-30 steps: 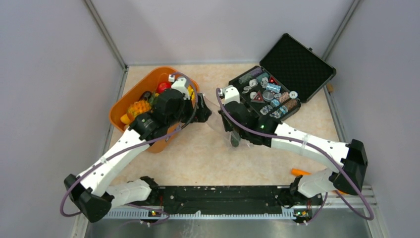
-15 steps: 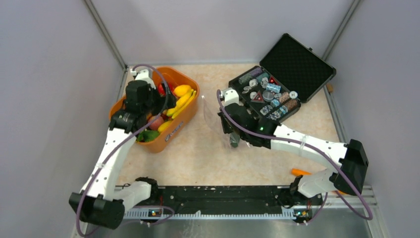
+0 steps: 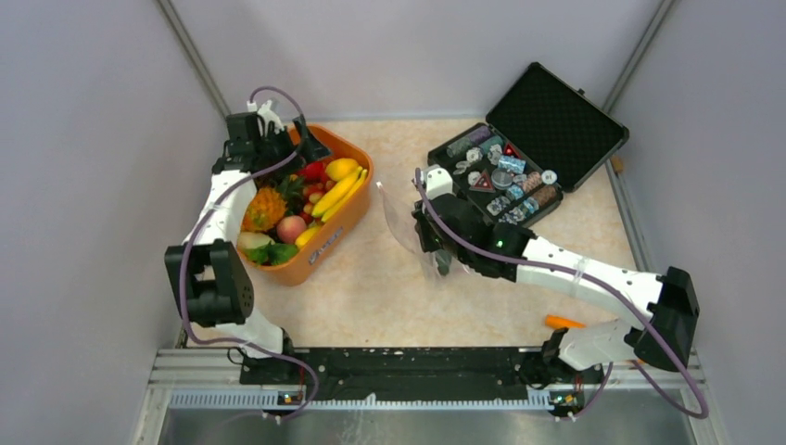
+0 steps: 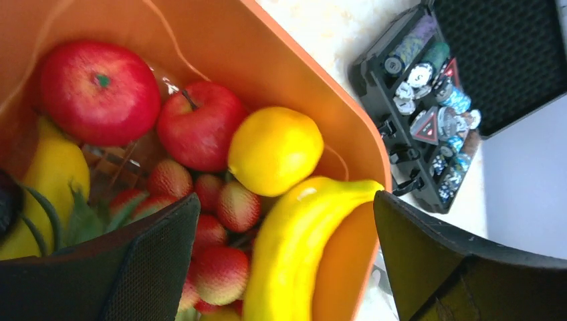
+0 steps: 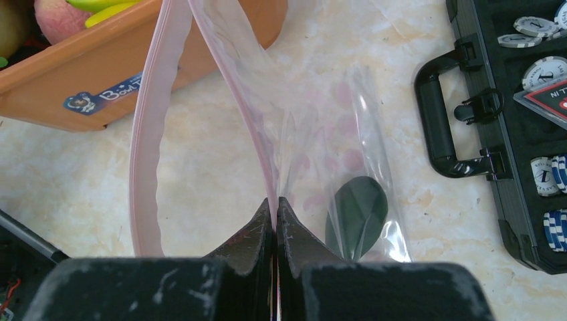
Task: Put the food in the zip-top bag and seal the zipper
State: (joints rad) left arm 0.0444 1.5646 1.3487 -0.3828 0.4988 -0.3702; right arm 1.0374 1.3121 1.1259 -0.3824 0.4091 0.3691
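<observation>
Hovering with left end effector [image 4: 286, 200] spread wide, empty, over the orange basket's [image 4: 294, 80] red fruit, risking slipping off its curve. Pinching the zip-top bag [image 5: 314, 134] at its zipper [image 5: 150, 134] with right end effector [image 5: 276, 204], risking the mouth collapsing.

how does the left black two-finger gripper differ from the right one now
The left gripper stands wide open and empty; the right gripper is shut on the clear plastic zip-top bag. The left gripper hangs over the orange plastic basket of toy fruit; the right gripper over the tabletop. Both have black fingers.
</observation>
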